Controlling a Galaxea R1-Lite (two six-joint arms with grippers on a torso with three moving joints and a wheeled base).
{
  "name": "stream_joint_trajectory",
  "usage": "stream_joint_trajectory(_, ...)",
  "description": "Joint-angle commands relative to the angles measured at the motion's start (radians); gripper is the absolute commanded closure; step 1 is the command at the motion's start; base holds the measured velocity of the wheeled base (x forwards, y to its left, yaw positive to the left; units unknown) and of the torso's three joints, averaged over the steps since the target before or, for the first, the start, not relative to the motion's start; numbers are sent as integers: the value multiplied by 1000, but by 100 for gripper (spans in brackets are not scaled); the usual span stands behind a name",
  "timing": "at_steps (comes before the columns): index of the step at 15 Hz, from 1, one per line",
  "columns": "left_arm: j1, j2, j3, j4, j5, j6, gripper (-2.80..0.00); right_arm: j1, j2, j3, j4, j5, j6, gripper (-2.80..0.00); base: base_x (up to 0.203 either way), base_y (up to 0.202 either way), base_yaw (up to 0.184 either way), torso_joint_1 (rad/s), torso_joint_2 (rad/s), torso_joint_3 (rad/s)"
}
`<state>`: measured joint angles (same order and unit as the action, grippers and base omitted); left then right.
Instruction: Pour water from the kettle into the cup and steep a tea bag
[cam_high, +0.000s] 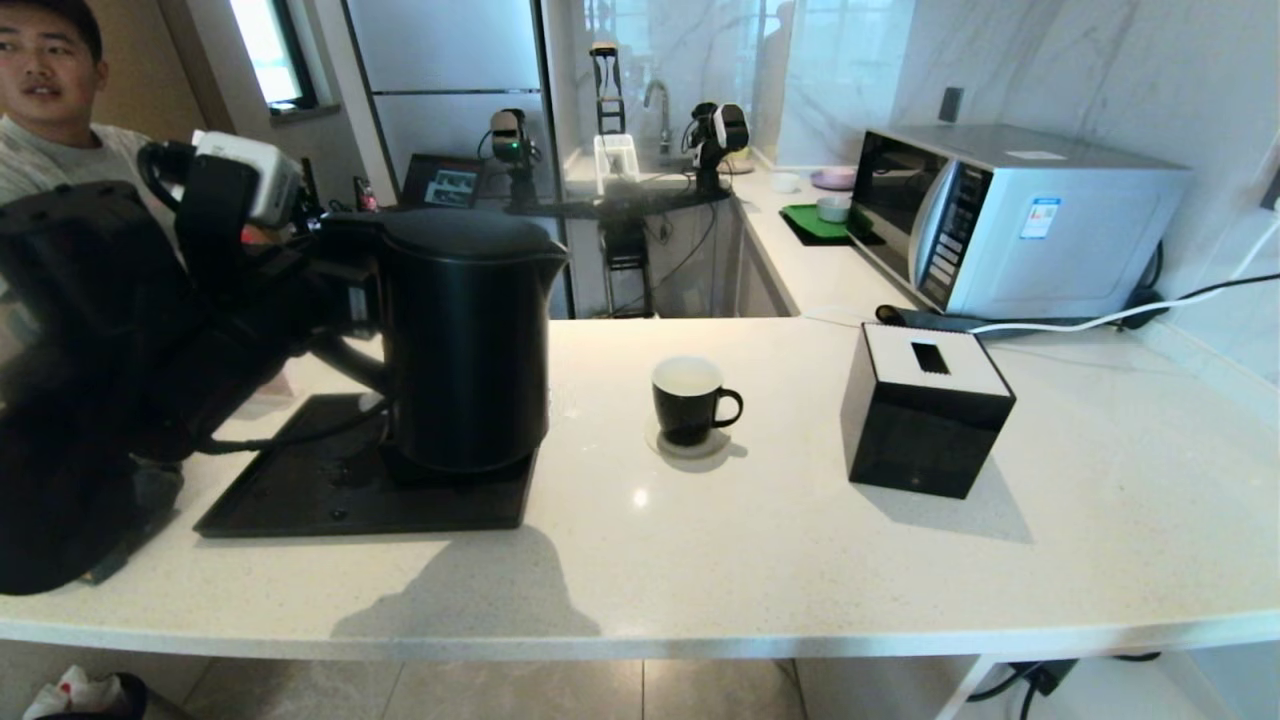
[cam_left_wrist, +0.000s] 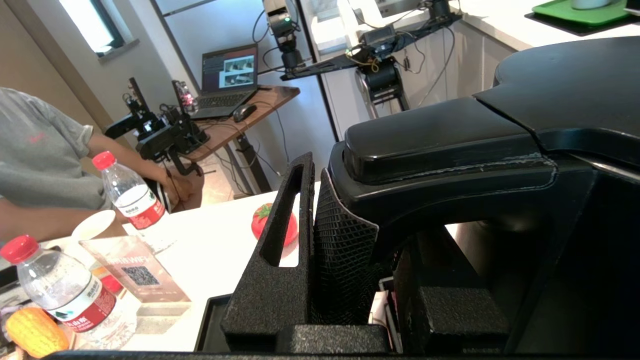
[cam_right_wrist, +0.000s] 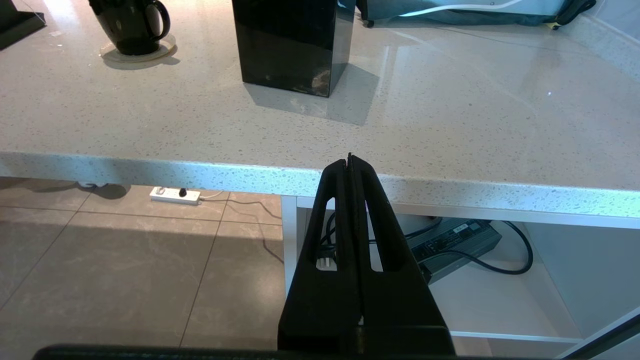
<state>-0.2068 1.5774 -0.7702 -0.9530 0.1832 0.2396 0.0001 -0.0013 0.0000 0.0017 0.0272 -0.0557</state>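
The step in hand is setting the kettle (cam_high: 465, 340) back down on the tray. The left hand (cam_left_wrist: 350, 250) is closed around the kettle's loop handle, its ribbed fingers (cam_left_wrist: 272, 260) gripping the handle near its top where it meets the lid. The kettle stands upright over the black tray (cam_high: 300, 500) at about nine o'clock on the worktop (cam_high: 800, 560); I cannot tell whether its base rests on the tray or is still just above it. Its long axis is vertical, the handle toward nine o'clock and the small spout toward three o'clock, that is, toward the cup. The cup stands upright on a clear coaster (cam_high: 690, 445) near the middle, its handle pointing to three o'clock, with a black tissue box (cam_high: 925, 410) beside it. No tea bag shows. Next, I judge, the kettle must be lowered until it rests fully on the tray, then let go. The right hand (cam_right_wrist: 350, 165) hangs parked below the worktop's near edge, fingers pressed together and empty.
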Motion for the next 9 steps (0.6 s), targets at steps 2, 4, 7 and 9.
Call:
stream_joint_trajectory(2, -2, 4, -1, 7, 1, 3, 0, 0, 1, 0, 0, 0, -1, 0, 0, 0, 0, 0, 0, 0)
stream_joint_trajectory(4, -5, 1, -9, 35, 1, 3, 0, 0, 1, 0, 0, 0, -1, 0, 0, 0, 0, 0, 0, 0)
stream_joint_trajectory(7, -4, 4, -20, 39, 9, 3, 0, 1, 1, 0, 0, 0, -1, 0, 0, 0, 0, 0, 0, 0)
stream_joint_trajectory(9, -14, 3, -20, 63, 16, 3, 0, 1, 1, 0, 0, 0, 0, 0, 0, 0, 0, 0, 0, 0)
